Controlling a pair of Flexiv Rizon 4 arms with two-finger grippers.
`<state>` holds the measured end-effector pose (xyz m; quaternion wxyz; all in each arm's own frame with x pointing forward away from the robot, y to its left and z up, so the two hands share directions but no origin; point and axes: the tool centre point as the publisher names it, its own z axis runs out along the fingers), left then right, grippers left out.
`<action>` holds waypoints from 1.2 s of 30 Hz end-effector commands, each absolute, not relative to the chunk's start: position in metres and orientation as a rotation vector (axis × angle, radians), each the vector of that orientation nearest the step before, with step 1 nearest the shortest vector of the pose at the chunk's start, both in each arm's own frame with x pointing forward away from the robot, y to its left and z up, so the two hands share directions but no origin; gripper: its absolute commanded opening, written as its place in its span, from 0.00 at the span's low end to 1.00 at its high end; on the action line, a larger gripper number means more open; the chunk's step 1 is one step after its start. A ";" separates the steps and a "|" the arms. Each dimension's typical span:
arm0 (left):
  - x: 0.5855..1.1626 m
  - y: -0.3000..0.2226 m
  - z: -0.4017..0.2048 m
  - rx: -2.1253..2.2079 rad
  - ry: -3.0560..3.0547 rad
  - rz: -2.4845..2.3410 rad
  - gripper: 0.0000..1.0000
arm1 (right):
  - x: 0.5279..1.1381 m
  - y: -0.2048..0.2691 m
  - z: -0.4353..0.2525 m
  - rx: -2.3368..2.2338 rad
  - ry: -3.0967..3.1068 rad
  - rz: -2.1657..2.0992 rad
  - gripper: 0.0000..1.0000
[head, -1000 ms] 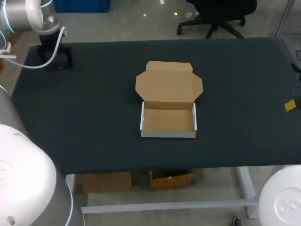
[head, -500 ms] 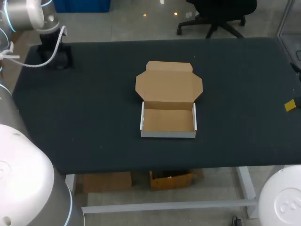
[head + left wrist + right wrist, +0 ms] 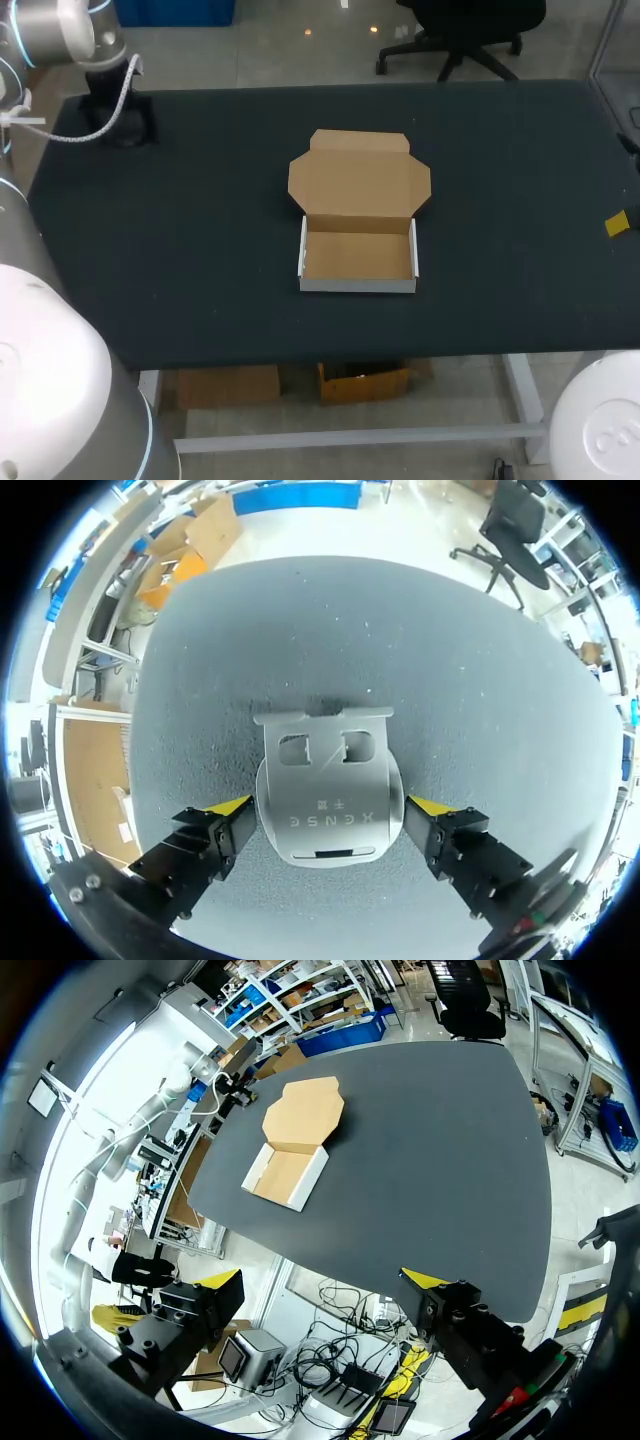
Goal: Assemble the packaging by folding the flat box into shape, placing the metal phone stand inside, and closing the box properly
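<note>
Box (image 3: 358, 250): brown cardboard, already folded into a shallow tray with white outer walls, sitting at the centre of the frame in the head view. Its lid (image 3: 358, 185) is laid open and flat behind the tray, with a tuck flap at the far end and a small ear at each side. Nothing is inside the tray.

Table (image 3: 200, 250): dark top, bearing the box at its middle.

Phone stand (image 3: 325, 800): grey metal plate with two square cut-outs near its far edge, lying flat on the table well apart from the box.

Left gripper (image 3: 330, 802): over the table's far corner, at the upper left of the frame in the head view. Fingers spread wide, with the phone stand between them and a yellow tip just beside each of its edges.

Right gripper (image 3: 322, 1280): held off the table beyond its edge, far from the box. Fingers wide apart, nothing between them.
</note>
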<state>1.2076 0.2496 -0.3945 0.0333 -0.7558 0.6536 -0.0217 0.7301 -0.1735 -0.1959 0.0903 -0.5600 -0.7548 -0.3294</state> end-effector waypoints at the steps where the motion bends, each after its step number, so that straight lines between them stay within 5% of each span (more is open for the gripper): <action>1: 1.216 0.251 -0.396 -2.342 2.027 -0.036 0.98 | 0.730 -0.174 -0.195 -1.662 -2.243 -0.980 1.00; 16: 1.216 0.250 -0.396 -2.344 2.032 -0.037 0.87 | 0.730 -0.174 -0.195 -1.662 -2.243 -0.980 1.00; 36: 1.216 0.247 -0.398 -2.342 2.043 -0.039 0.87 | 0.730 -0.174 -0.195 -1.662 -2.243 -0.980 1.00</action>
